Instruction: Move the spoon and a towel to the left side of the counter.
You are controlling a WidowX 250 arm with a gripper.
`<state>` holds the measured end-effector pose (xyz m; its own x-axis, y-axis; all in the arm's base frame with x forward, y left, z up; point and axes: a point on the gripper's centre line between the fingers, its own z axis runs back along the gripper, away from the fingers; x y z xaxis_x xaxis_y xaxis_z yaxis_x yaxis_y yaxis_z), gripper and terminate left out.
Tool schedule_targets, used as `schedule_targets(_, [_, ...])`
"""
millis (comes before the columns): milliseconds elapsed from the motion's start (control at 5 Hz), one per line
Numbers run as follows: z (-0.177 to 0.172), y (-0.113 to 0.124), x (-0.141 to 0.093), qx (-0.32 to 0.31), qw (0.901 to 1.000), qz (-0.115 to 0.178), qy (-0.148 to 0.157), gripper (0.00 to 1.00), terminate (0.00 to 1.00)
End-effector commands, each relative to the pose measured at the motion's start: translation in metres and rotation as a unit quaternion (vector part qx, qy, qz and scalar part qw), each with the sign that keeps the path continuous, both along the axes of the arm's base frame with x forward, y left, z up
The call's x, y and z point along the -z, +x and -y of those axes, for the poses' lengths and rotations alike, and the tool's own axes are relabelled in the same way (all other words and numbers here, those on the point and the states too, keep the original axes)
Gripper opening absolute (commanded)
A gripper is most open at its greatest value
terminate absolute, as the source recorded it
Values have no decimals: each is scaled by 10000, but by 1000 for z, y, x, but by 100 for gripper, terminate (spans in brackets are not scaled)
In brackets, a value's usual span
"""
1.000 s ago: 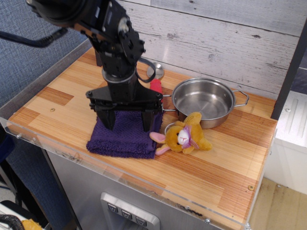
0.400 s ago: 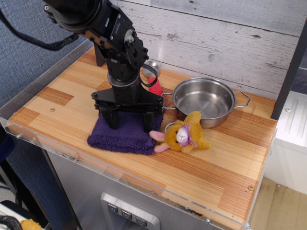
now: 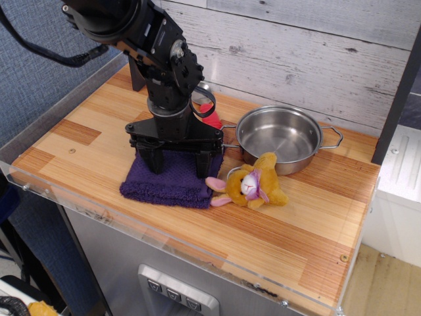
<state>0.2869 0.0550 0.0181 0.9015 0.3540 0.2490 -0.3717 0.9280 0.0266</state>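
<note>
1. The left part of the counter (image 3: 79, 141) lies bare, giving open room between the towel (image 3: 170, 181) and the left rim.
2. The steel pot (image 3: 279, 138) and the plush bunny (image 3: 253, 187) crowd the towel's right side; the bunny's ear nearly touches it.
3. The gripper (image 3: 176, 166), fingers spread, stands over the towel.
4. The spoon (image 3: 207, 112) sits wedged behind the arm, beside the pot's handle.
5. The plank wall (image 3: 296, 52) closes the back.
</note>
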Motion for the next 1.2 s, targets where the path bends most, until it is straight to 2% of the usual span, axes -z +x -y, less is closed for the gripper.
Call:
schedule_targets(0, [-32, 3, -12, -407, 9990, 165, 88, 100, 0])
schedule_targets(1000, [-95, -4, -13, -1230, 9922, 113, 181, 100, 0])
